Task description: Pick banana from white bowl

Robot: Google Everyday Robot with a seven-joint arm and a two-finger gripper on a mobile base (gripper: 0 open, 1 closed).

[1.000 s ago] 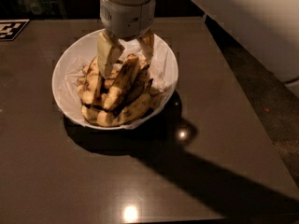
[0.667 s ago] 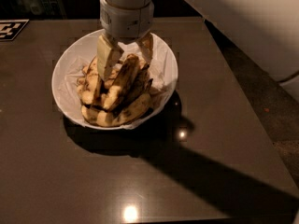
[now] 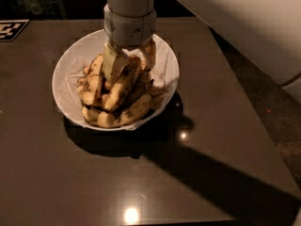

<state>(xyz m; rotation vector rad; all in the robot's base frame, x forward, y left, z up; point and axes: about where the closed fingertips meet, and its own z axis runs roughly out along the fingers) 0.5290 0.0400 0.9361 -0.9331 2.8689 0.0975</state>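
The banana lies in the white bowl, slanting across the top of the heap, its upper end toward the bench's far edge and its lower end toward the near edge. It is yellow with heavy brown speckling and rests on several other bananas piled beneath and beside it. 1 of those, a shorter spotted banana, lies just beside it on the side of the left edge. Crumpled white paper lines the bowl and shows along its wall.

The gripper hangs straight down into the bowl from its pale wrist. Its 2 fingers are spread apart, 1 on each side of the banana's upper end; whether the pads touch the peel cannot be told.

The bowl sits on the dark glossy bench, nearer the far edge than the near one. A black-and-white marker lies at the far left corner.
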